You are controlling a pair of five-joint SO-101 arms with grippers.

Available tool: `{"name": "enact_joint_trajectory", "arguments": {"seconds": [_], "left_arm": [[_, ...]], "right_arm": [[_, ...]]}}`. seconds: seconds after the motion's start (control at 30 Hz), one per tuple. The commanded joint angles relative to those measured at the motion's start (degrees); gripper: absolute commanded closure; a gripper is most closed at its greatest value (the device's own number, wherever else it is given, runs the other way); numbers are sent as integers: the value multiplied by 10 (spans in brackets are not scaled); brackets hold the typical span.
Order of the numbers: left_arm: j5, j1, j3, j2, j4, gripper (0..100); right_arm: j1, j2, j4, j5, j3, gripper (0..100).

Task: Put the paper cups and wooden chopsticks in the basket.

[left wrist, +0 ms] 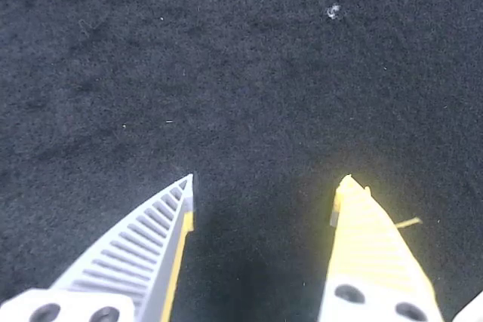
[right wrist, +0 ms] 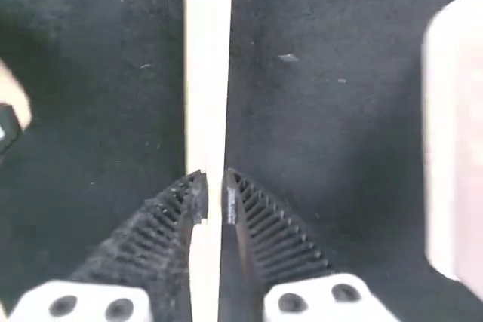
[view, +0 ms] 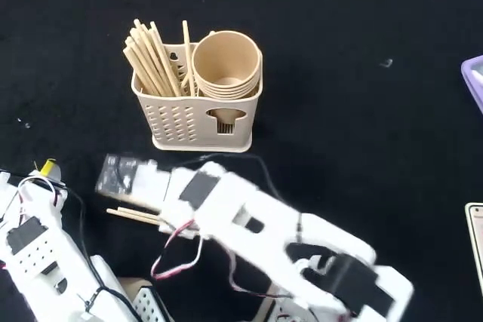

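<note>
- The black table cloth [view: 362,111] carries a purple-edged object [view: 474,81] at the far right edge. A pale flat thing [view: 476,228] sits nearer on that same edge. Both are well apart from the basket.
- The right arm [view: 287,239] stretches from the near right across to the left. A loop of red and white cable [view: 177,258] hangs from it.
- The loose chopsticks [view: 134,215] lie flat on the cloth, near and left of centre. Their right ends are hidden under the right arm.
- The right gripper [view: 121,175] is right over those ends.
- In the right wrist view its black toothed jaws are drawn almost together. A pale chopstick shows in the slit and runs on past the tips. Whether they pinch it cannot be told.
- The left gripper [left wrist: 264,182] is at the near left, its grey and yellow fingers [left wrist: 370,254] spread wide over bare cloth.
- The basket [view: 189,122] stands upright, far and left of centre.
- Its left compartment holds a bundle of chopsticks [view: 151,58] on end, leaning left.
- Its right compartment holds the paper cups [view: 226,62], nested in a stack with the mouth upward.
</note>
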Motion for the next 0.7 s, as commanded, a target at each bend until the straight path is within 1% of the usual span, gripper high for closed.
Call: {"name": "enact_joint_trajectory", "arguments": {"seconds": [0.0,0.13,0.2,0.27,0.33,0.4,0.57,0.63,0.67], "left_arm": [[-4,3,-7,-8,-3,708],[-4,3,-7,-9,-3,708],[-4,3,-7,-9,-3,708],[-4,4,-7,-9,-3,708],[-4,4,-7,-9,-3,708],[-4,4,-7,-9,-3,708],[-4,5,-7,-9,-3,708],[-4,5,-7,-9,-3,708],[-4,5,-7,-9,-3,708]], "right_arm": [[57,-165,72,-9,-97,988],[74,-315,73,-10,-126,988],[81,-372,35,-10,-125,987],[97,-415,-28,-10,-115,987],[109,-441,-117,-33,-96,987],[121,-448,-231,-81,-67,987],[168,-409,-532,-187,16,987],[183,-372,-612,-205,34,987],[189,-350,-635,-203,36,987]]}}
